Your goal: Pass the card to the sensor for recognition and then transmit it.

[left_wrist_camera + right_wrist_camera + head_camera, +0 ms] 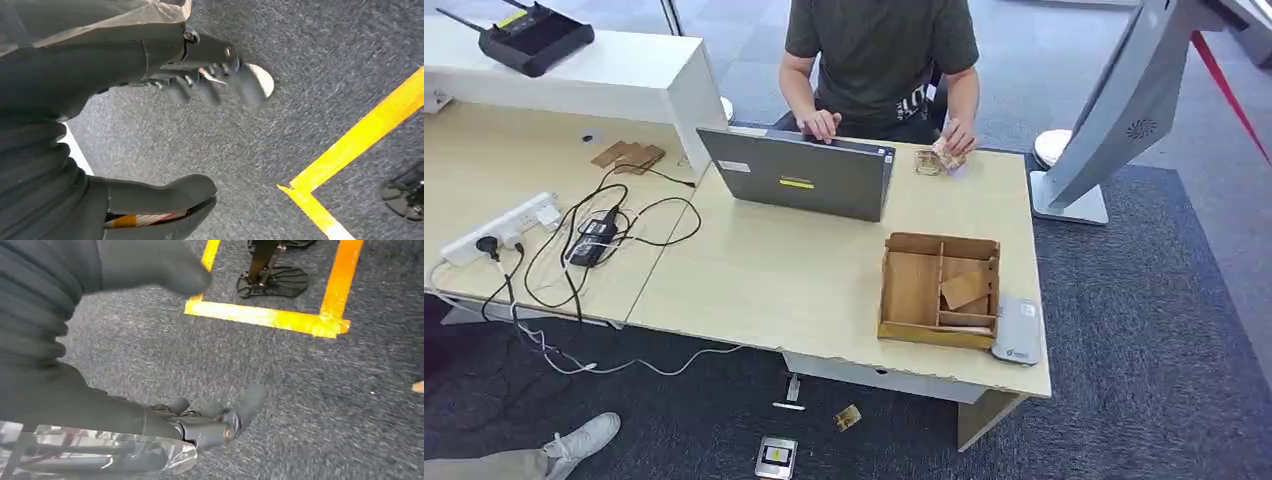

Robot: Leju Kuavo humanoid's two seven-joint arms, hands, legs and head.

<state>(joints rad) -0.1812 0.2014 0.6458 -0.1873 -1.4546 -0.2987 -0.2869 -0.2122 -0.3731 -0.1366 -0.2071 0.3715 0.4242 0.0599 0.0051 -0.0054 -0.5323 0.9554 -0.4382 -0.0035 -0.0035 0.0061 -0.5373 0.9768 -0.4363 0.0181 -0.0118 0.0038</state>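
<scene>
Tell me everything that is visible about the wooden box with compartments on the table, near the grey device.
The wooden box is a shallow open tray of light brown, plywood-like boards. Thin dividers split it into a wide compartment on the left and smaller ones on the right. A flat brown card lies tilted in a right compartment; the wide one looks empty. The box rests flat on the table near its front right corner, in front of the laptop. A flat grey device lies against its right front corner. No hand touches it.
</scene>
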